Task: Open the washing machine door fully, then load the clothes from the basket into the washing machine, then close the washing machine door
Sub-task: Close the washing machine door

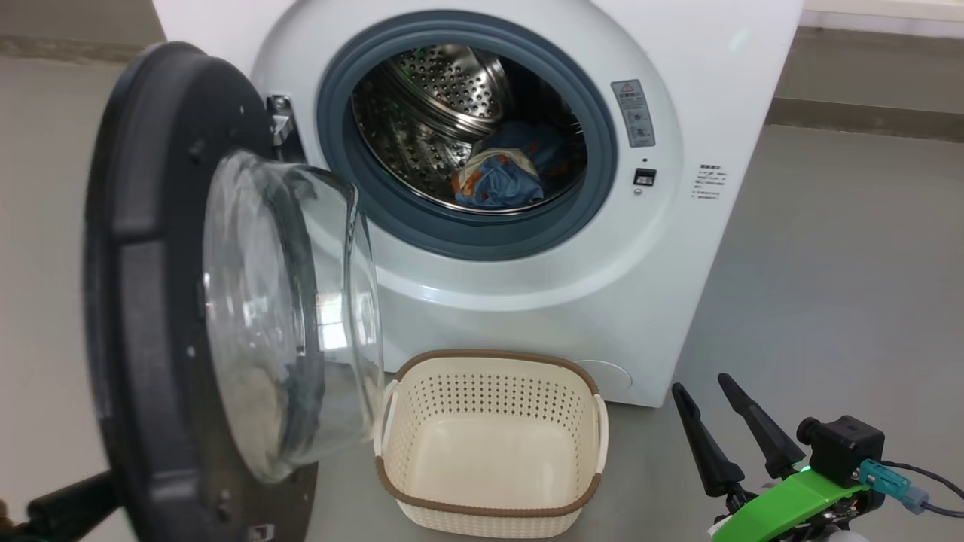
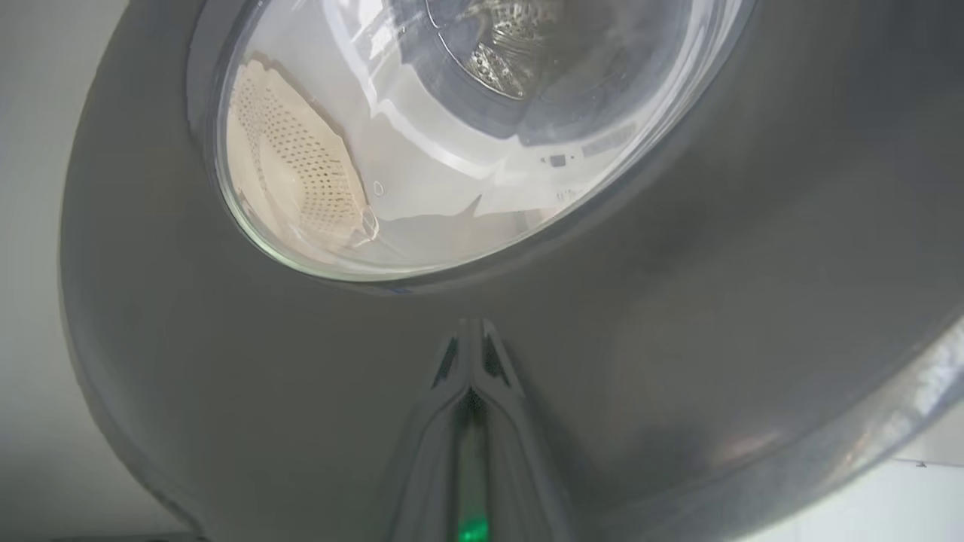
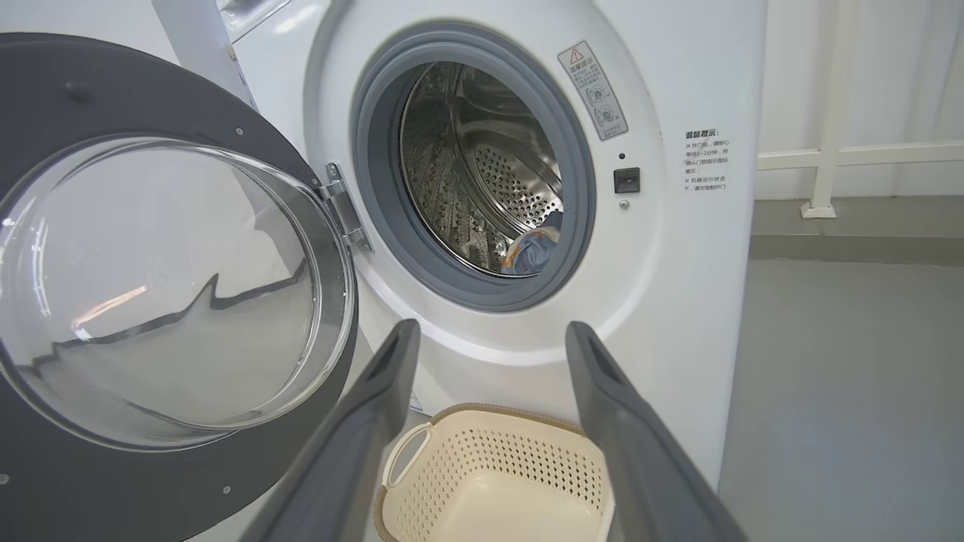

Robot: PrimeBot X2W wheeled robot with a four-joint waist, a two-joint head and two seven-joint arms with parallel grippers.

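The washing machine (image 1: 542, 301) stands with its round black door (image 1: 143, 301) swung out to the left on its hinge. Blue printed clothes (image 1: 501, 177) lie inside the steel drum. On the floor before the machine the cream basket (image 1: 489, 354) holds nothing. My right gripper (image 1: 706, 385) is open at the lower right, apart from the basket. In the right wrist view its fingers (image 3: 493, 331) frame the basket (image 3: 489, 412), with the clothes (image 3: 536, 248) beyond. My left gripper (image 2: 471, 325) is shut, its tips at the door's glossy outer face (image 2: 678, 339), below the glass bowl (image 2: 452, 150).
Grey floor (image 1: 828, 301) stretches to the right of the machine. A white railing post (image 3: 825, 113) stands by the wall at the back right. The open door takes up the space left of the basket.
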